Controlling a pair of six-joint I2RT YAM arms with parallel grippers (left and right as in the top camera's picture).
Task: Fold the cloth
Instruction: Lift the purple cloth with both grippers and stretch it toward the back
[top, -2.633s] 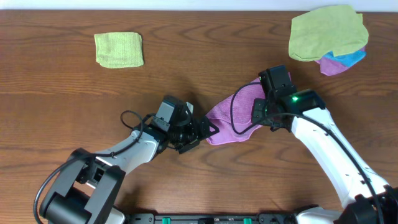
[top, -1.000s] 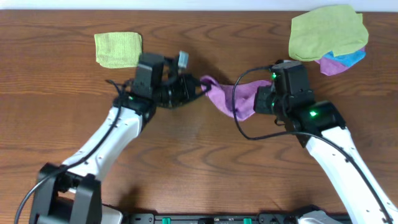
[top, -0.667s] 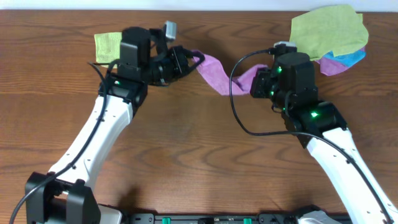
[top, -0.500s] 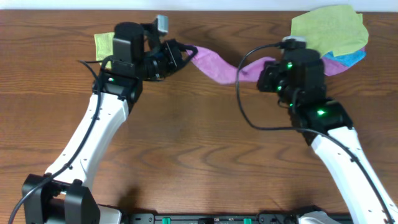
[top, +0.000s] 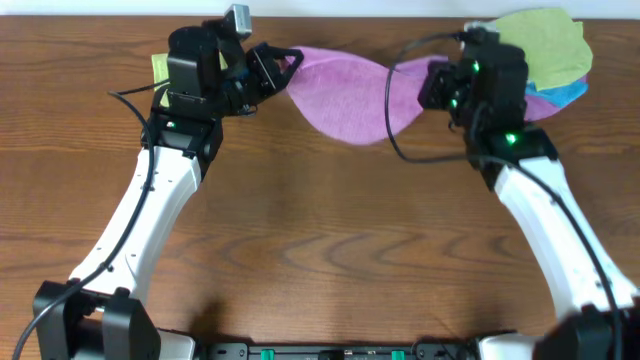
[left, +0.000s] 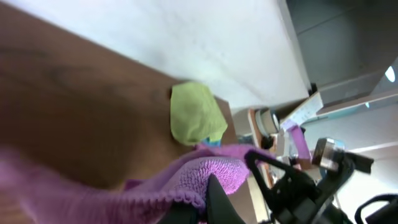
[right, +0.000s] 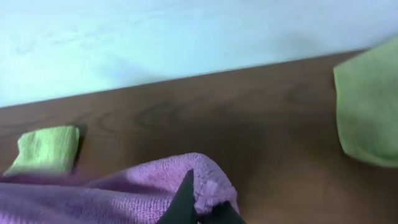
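The light purple cloth (top: 350, 95) hangs stretched between my two grippers above the far part of the table, sagging in the middle. At its left corner my left gripper (top: 287, 60) is shut on the cloth (left: 205, 180), whose stitched edge runs over the dark fingers (left: 217, 202). At the right corner my right gripper (top: 432, 85) is shut on the cloth (right: 155, 186); the purple terry bunches around the dark fingertips (right: 183, 199).
A folded lime-green cloth (top: 160, 70) lies at the far left, partly behind the left arm. A larger lime-green cloth (top: 545, 50) lies at the far right over blue (top: 568, 92) and purple (top: 535, 103) cloths. The table's far edge is close.
Both grippers have risen and moved toward the far edge and apart, lifting the cloth off the table and drawing it out from a bunch into a wide hanging sheet.
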